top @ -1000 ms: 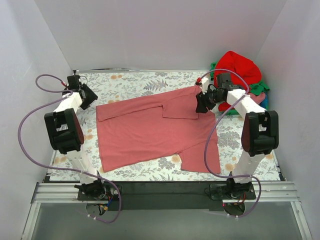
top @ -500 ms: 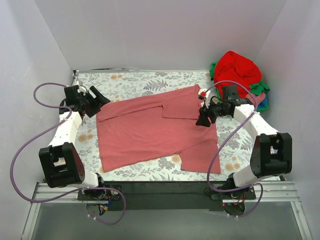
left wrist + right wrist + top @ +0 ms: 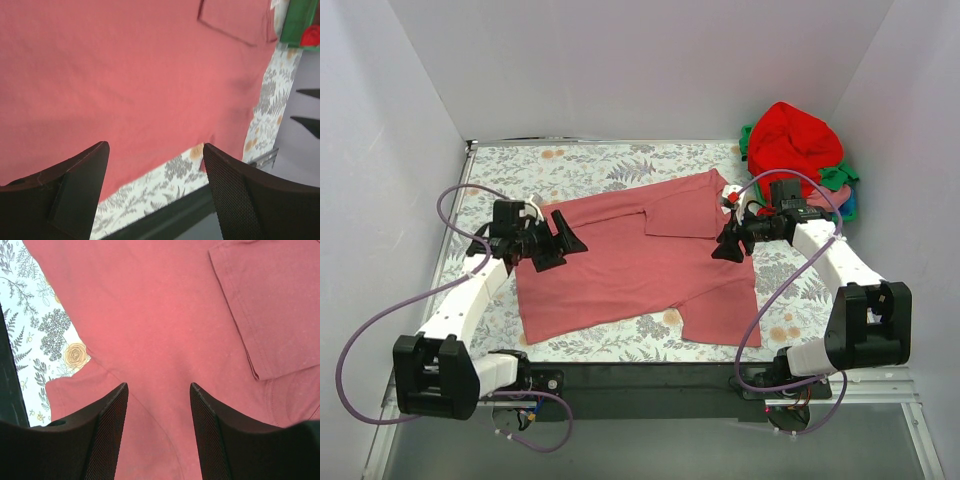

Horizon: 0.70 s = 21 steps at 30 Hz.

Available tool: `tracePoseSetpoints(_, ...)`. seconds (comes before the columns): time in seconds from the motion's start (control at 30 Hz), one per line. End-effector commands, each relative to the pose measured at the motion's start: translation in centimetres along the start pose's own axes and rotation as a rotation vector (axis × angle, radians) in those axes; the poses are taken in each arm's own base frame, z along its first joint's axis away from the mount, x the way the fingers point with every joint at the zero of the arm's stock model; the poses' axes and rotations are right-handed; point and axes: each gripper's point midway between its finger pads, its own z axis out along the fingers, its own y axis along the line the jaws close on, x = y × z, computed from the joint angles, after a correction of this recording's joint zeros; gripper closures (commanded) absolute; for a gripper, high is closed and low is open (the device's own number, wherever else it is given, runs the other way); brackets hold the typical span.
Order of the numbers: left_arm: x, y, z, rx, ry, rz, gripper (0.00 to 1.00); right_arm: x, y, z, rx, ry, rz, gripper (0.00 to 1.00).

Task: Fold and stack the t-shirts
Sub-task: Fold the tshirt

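The dusty rose-pink t-shirt (image 3: 630, 260) lies spread flat on the floral table cover, one sleeve folded over its body (image 3: 680, 215). It fills the left wrist view (image 3: 125, 75) and the right wrist view (image 3: 165, 325). My left gripper (image 3: 568, 240) is open and empty, hovering over the shirt's left edge. My right gripper (image 3: 727, 243) is open and empty above the shirt's right side, next to the folded sleeve (image 3: 270, 305). A bright red t-shirt (image 3: 795, 135) lies heaped on green and pink ones at the back right.
The heap of shirts sits in a green basket (image 3: 845, 190) at the table's back right corner; its green wall shows in the left wrist view (image 3: 297, 22). White walls enclose the table. A black rail (image 3: 650, 375) runs along the near edge.
My left arm has swung from the back left corner forward and right, over the shirt's left edge. My right gripper has moved slightly forward along the shirt's right side. The shirt has not moved.
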Motion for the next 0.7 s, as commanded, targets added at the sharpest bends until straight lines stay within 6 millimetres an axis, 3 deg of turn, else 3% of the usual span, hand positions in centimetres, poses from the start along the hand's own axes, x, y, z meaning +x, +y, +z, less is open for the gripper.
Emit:
tracePoseSetpoints(0.0,3.2,-0.5,-1.0,-0.012,0.069,-0.041,0.25,-0.6,0.6,-0.2,-0.021,-0.036,-0.033,0.40)
tracePoseSetpoints(0.17,8.9,0.1,-0.9,-0.113,0.213,-0.069,0.26,-0.4,0.5,-0.1,-0.019,-0.029,-0.027,0.40)
tracePoseSetpoints(0.23,10.0,0.3,-1.1,-0.147,0.226,-0.096,0.27,-0.3,0.5,-0.1,-0.018,-0.027,-0.026,0.40)
tracePoseSetpoints(0.47,12.5,1.4,-1.0,-0.270,0.246,-0.152,0.30,-0.3,0.5,-0.1,-0.018,-0.026,-0.016,0.41)
tracePoseSetpoints(0.67,12.6,3.8,-1.0,-0.457,0.180,-0.260,0.29,-0.6,0.5,-0.2,-0.012,-0.031,-0.013,0.41)
